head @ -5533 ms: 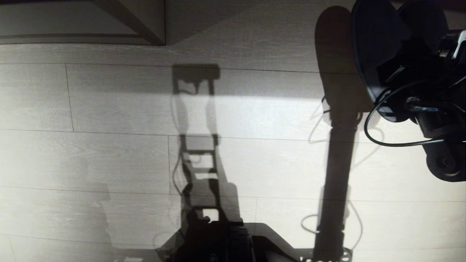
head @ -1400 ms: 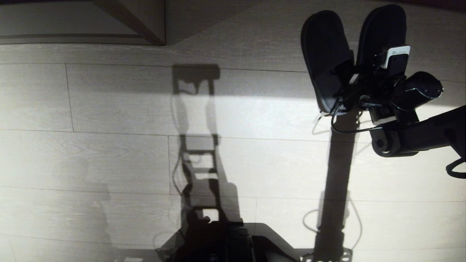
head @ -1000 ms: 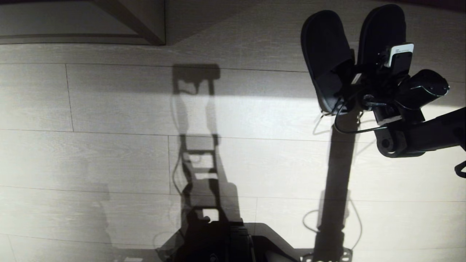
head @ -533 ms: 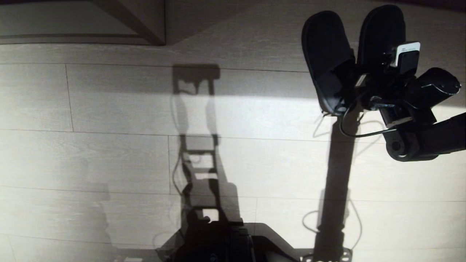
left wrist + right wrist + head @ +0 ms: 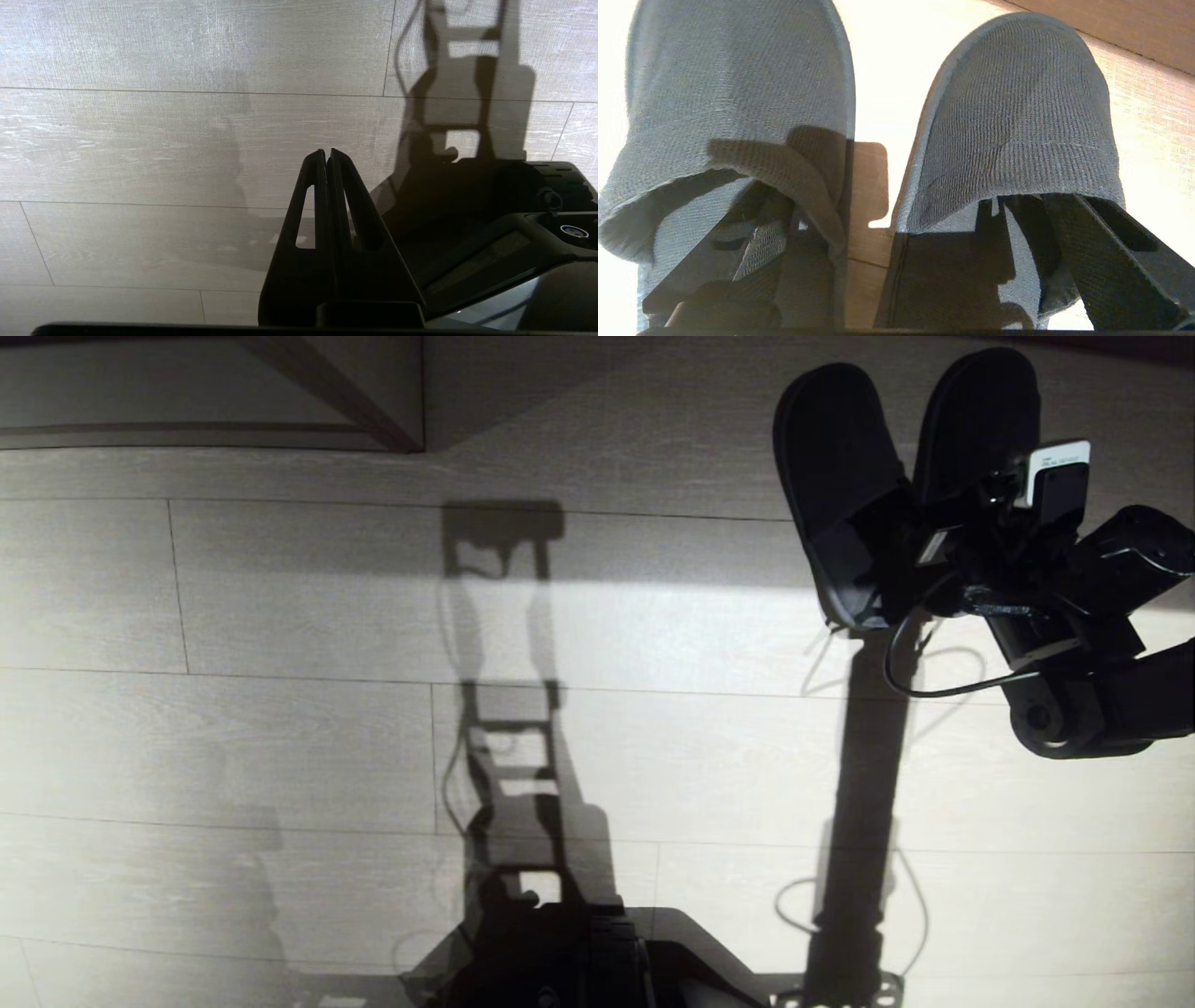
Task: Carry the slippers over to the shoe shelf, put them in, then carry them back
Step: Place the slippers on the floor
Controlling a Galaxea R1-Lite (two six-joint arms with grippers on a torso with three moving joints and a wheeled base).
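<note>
Pale wood-grain floor planks (image 5: 280, 747) fill the head view, crossed by a bright band of light and by the long dark shadows of the robot's own frame and arm. Taking the slippers as the landmark: the slippers (image 5: 831, 476) lie on the floor at the far right of that view, side by side, toes pointing away from the robot and splayed slightly apart, heels toward it. Well to their left, along the far edge of the floor, runs a low beige board with a slanted brown panel (image 5: 345, 392); what piece of furniture it belongs to cannot be told from here.

Directly over the slippers' heels sits the right pincer (image 5: 920, 555), its arm reaching in from the right edge with a looped cable hanging beneath it. In the right wrist view the right pincer (image 5: 896, 261) stands wide open, one black finger (image 5: 756, 242) tucked under the fabric upper of one slipper (image 5: 738, 107) and the other finger (image 5: 1106, 261) under the upper of its mate (image 5: 1017, 121), with bare floor between the two shoes. Neither finger squeezes anything; each simply sits inside an opening.

Far from the slippers, the left pincer (image 5: 328, 154) hangs over bare planks beside the robot's dark base (image 5: 504, 224), its two fingers pressed together and empty.
</note>
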